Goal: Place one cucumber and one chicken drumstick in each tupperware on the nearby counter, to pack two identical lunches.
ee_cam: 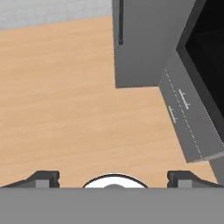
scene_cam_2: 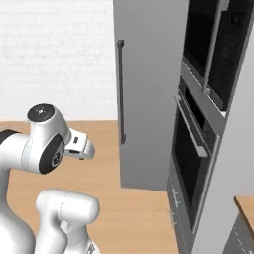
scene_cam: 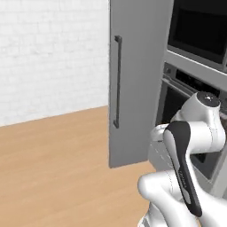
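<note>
My fingers (ee_cam: 113, 177) stand wide apart, holding nothing, above the wooden floor (ee_cam: 65, 100). A sliver of light-brown counter (scene_cam_2: 245, 204) pokes in beside the oven tower (scene_cam_2: 198, 129), mostly cut off.

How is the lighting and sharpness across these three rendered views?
Left base view: even flat light, tall grey door slightly soft. Right base view: the oven glass is dark, no glare. Hand view: wooden floor evenly lit, no cast shadows; open gripper tips crisp.
</note>
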